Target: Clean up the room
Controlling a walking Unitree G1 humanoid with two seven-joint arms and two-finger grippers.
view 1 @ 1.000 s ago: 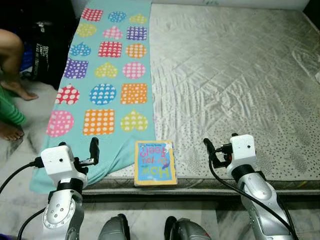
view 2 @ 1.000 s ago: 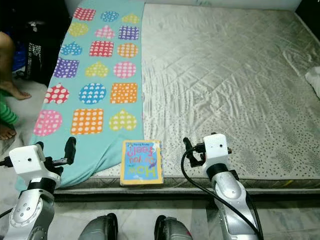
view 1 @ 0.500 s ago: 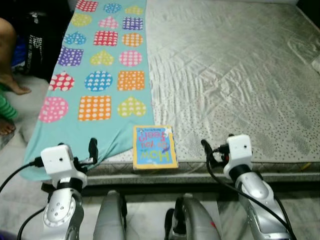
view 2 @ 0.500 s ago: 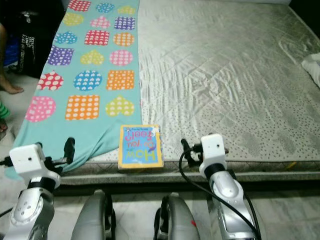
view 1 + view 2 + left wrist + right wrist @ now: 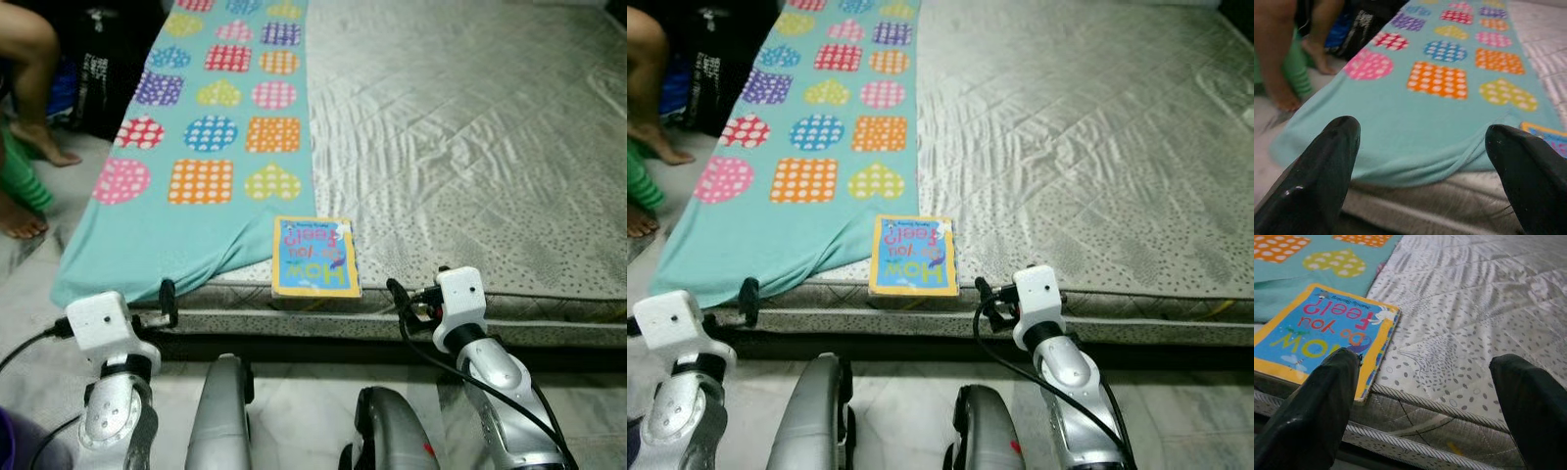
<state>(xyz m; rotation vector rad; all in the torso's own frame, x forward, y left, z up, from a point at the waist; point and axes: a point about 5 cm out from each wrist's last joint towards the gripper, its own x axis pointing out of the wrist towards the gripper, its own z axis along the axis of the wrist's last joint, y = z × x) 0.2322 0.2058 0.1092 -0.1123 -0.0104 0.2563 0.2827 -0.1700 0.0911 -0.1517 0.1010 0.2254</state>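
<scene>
Fingers first: on my right gripper [image 5: 1420, 406] both black fingers [image 5: 1317, 406] are spread wide with nothing between them and nothing touching the pads, and on my left gripper [image 5: 1425, 171] the fingers [image 5: 1322, 166] stand just as far apart, also bare. Ahead of the right fingers lies the book [image 5: 1322, 335], a yellow-edged board book with a blue cover, flat on the mattress [image 5: 1474, 333] right at its near edge. From the right wrist camera, one finger overlaps the book's near corner, though I cannot tell whether it touches; the other finger points at bare quilted mattress well to the side of the book. In the head views the right gripper [image 5: 397, 294] hangs just off the mattress edge, a little to the right of the book [image 5: 314, 257] and slightly nearer me. Beyond the left fingers is the blanket [image 5: 1449, 98], teal with dotted hearts, circles and squares, its hem draped over the mattress edge; the book's corner peeks in just past one finger. In the head views the left gripper [image 5: 168, 294] hovers at the blanket's [image 5: 211, 147] near hem, well left of the book. Out past the blanket a person's bare legs [image 5: 39, 78] stand on the floor [image 5: 29, 284].
</scene>
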